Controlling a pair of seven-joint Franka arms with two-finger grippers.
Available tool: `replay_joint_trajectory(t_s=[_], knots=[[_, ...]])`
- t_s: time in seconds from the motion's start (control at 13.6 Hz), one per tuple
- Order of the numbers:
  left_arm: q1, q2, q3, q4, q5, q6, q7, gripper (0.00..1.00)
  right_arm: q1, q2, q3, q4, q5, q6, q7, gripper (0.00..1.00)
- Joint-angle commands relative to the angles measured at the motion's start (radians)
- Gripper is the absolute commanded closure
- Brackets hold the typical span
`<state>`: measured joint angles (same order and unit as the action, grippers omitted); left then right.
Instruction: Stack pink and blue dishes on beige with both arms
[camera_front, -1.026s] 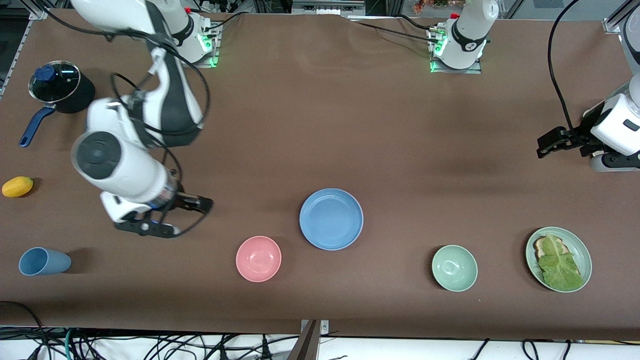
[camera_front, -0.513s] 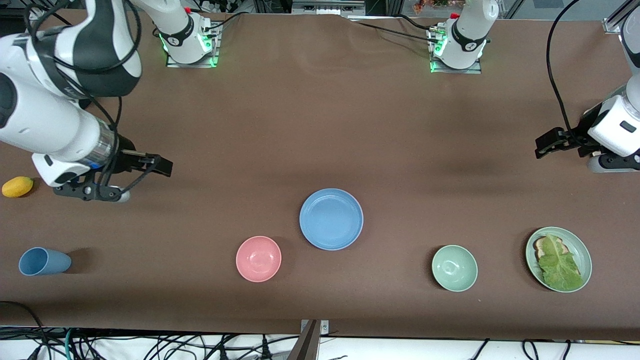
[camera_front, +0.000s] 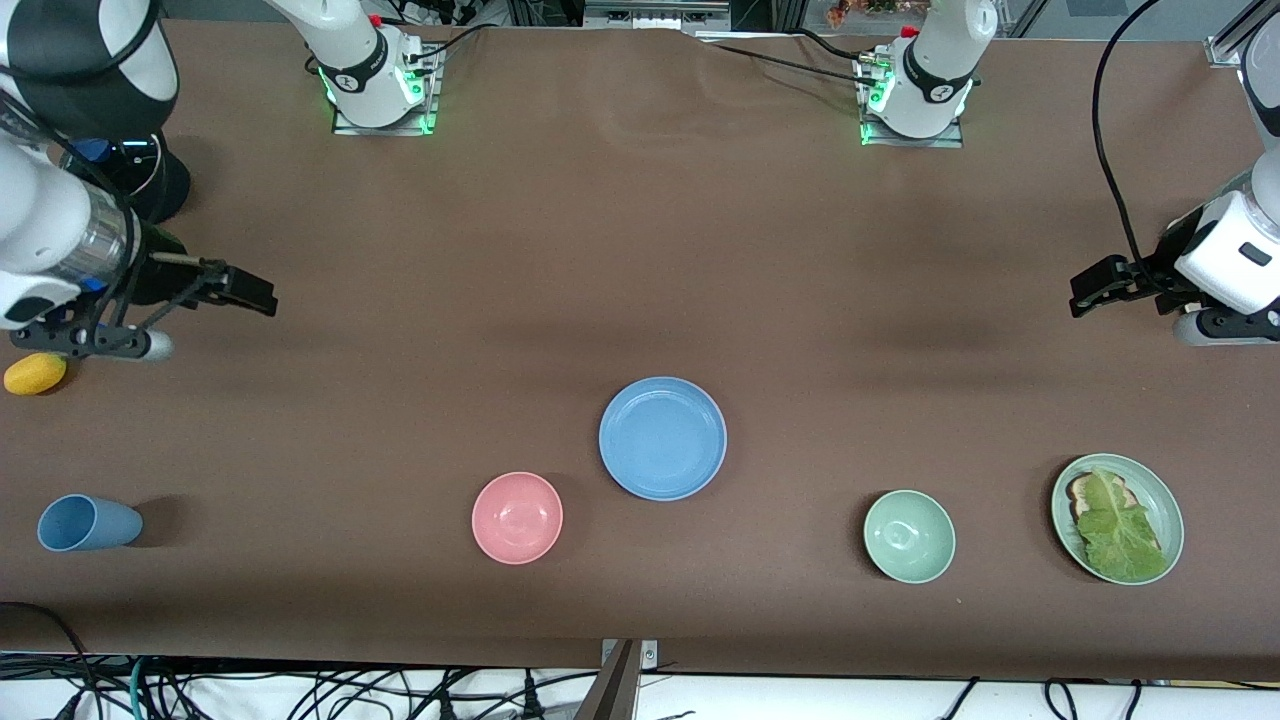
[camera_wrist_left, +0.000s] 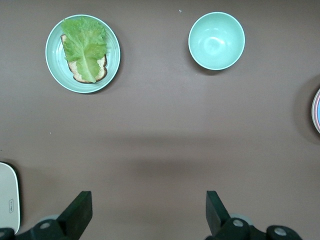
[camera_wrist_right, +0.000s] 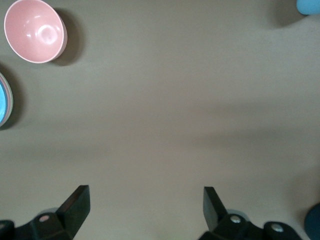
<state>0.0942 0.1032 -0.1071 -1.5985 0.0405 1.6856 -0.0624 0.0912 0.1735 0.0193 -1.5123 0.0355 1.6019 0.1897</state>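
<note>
**Blue dish at centre, both claws clear**

Blue dish (camera_front: 663, 438) lies flat on the surface (camera_front: 640, 250), well apart from both claws. Right claw (camera_front: 235, 290) hangs spread and empty near the lemon (camera_front: 35, 373). Left claw (camera_front: 1095, 285) hangs spread and empty above bare surface.

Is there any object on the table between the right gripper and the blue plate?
Nothing visible. Only bare table lies between the open right gripper, at the right arm's end, and the blue plate. The pink bowl sits nearer the front camera, off that line.
</note>
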Motion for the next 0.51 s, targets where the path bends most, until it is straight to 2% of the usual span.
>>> replay_joint_trajectory(t_s=[0.0, 0.44], knots=[[-0.005, -0.002, 0.003, -0.001, 0.019, -0.003, 0.004, 0.0, -0.039, -0.066, 0.044, -0.062, -0.026, 0.012, -0.054, 0.0], [-0.007, -0.002, 0.001, -0.005, 0.019, -0.003, 0.001, 0.0, -0.044, -0.048, 0.028, -0.017, -0.046, 0.016, -0.069, 0.0]])
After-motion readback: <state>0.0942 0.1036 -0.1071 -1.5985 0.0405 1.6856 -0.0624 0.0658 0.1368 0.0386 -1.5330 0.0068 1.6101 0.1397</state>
